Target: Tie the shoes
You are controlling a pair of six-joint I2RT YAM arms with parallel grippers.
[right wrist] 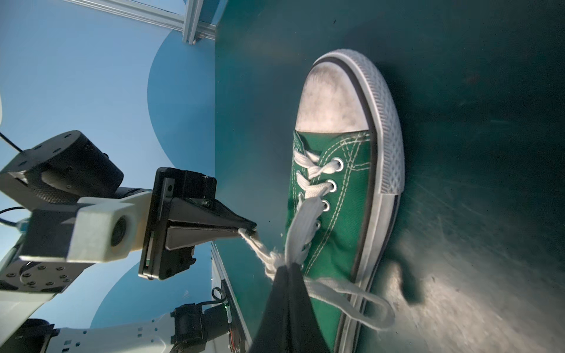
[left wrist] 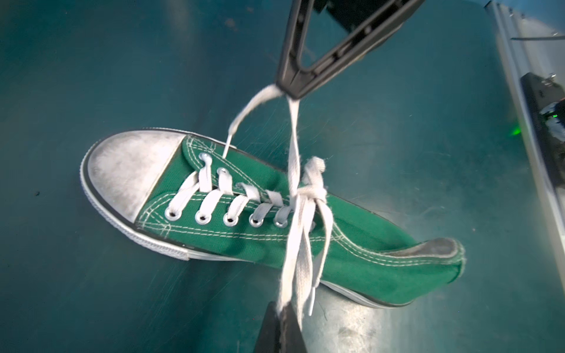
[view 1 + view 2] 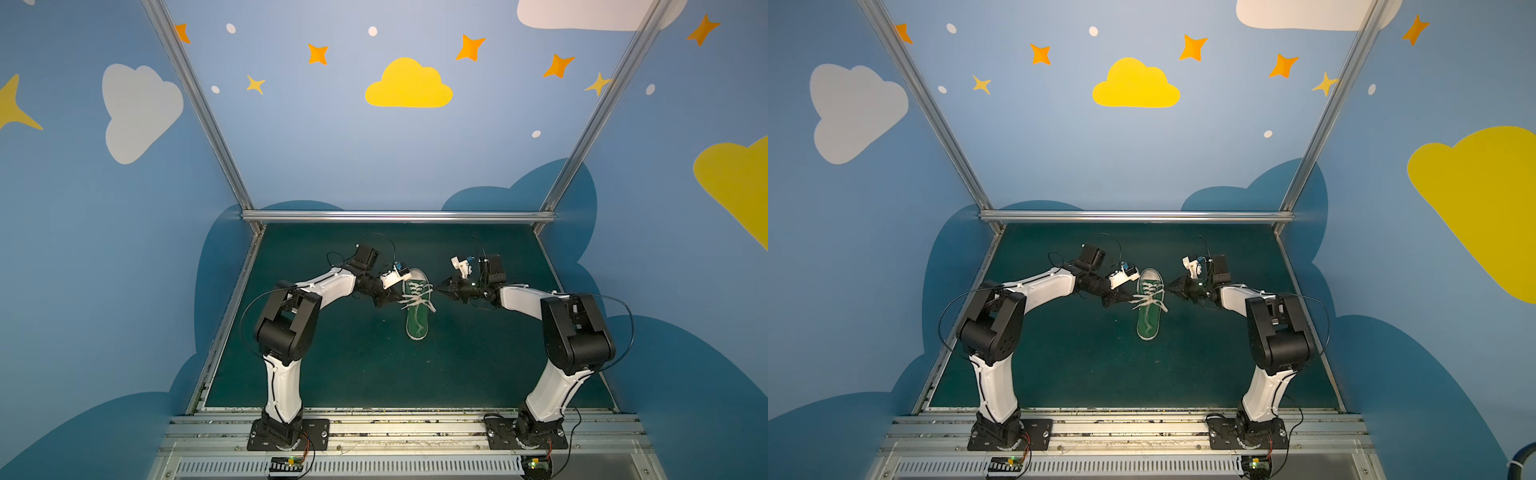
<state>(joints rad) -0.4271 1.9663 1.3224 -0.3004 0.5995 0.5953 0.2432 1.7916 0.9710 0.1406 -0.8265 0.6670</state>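
Observation:
A small green sneaker (image 3: pixel 417 322) (image 3: pixel 1148 324) lies mid-mat with its white toe cap (image 2: pixel 128 171) pointing to the far rail. Its white laces (image 2: pixel 301 232) cross in a knot (image 2: pixel 310 191) over the tongue. My left gripper (image 3: pixel 401 298) (image 2: pixel 282 307) is shut on a doubled lace strand on the shoe's left side. My right gripper (image 3: pixel 434 286) (image 1: pixel 289 266) is shut on a lace strand on the right side. Both strands run taut from the knot. A loose loop (image 1: pixel 360 305) hangs over the sole edge. Each wrist view shows the opposite gripper, right (image 2: pixel 290 91) and left (image 1: pixel 251 227).
The dark green mat (image 3: pixel 353 365) is bounded by an aluminium rail (image 3: pixel 399 216) at the back and sloping side rails. Blue painted walls close three sides. Both arm bases (image 3: pixel 286 432) (image 3: pixel 528 430) stand on the near metal strip.

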